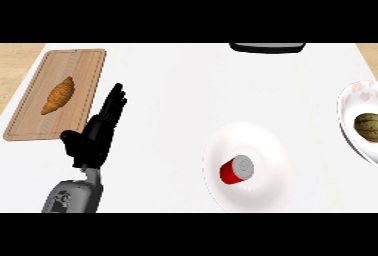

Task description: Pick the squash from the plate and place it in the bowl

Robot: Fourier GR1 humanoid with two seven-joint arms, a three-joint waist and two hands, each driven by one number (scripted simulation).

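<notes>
Squash [366, 125] sits on plate [353, 102] at right edge of white desk [184, 90]. Bowl [258, 145] near middle holds red can [237, 170]. Left hand [96, 134] rests at left, fingers straight and spread, holding nothing. Right hand not seen. Croissant [58, 94] lies on wooden board [81, 62], far left.

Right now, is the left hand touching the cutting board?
Apart. The head view shows the left hand in front of the cutting board's lower-right corner.
</notes>
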